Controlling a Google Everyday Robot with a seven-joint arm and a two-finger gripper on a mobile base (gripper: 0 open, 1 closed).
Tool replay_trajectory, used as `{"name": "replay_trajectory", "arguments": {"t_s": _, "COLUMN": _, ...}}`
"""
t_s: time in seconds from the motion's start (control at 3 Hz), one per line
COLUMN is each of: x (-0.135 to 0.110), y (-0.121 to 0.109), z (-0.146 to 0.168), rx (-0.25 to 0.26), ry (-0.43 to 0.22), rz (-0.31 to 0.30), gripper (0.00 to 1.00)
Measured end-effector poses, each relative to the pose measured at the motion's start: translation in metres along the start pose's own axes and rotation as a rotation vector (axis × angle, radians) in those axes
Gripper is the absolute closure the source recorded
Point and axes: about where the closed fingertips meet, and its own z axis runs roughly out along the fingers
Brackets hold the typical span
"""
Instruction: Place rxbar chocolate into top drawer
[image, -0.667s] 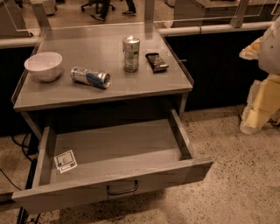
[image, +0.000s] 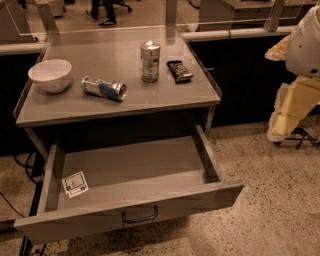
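On the grey table top (image: 95, 50), near the middle of its right edge, the rxbar chocolate (image: 179, 70) lies flat in its dark wrapper. It is just beside an upright silver can (image: 150, 61), on the right side of it, and the two do not touch. More to the left, a second can (image: 104, 88) lies on its side, and a white bowl (image: 50, 75) stands near the left edge. Under the table top, the top drawer (image: 140, 165) is pulled out wide toward the camera. Its dark curved handle (image: 140, 216) is on the front panel, and a small white sticker (image: 75, 184) lies in the front left corner inside. My arm is at the right edge of the view, away from the table, and it hangs down over the speckled floor (image: 260, 210). My gripper (image: 281, 129) seems to be at the low, pale yellow end of this arm, and it is wide open. The bar is well apart from my gripper: it lies to the left of it and lower, on the table, and the right rim of the table is between us. Nothing is held that I can see.
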Motion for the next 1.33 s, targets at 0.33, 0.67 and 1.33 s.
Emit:
{"name": "replay_trajectory", "arguments": {"t_s": 0.33, "x": -0.017, "y": -0.030, "z": 0.018, "rx": -0.016, "ry": -0.020, "rz": -0.069, "gripper": 0.00}}
{"name": "replay_trajectory", "arguments": {"t_s": 0.67, "x": -0.017, "y": -0.034, "z": 0.020, "rx": -0.014, "ry": -0.029, "rz": -0.069, "gripper": 0.00}}
{"name": "replay_trajectory", "arguments": {"t_s": 1.33, "x": -0.032, "y": -0.070, "z": 0.047, "rx": -0.002, "ry": -0.077, "rz": -0.096, "gripper": 0.00}}
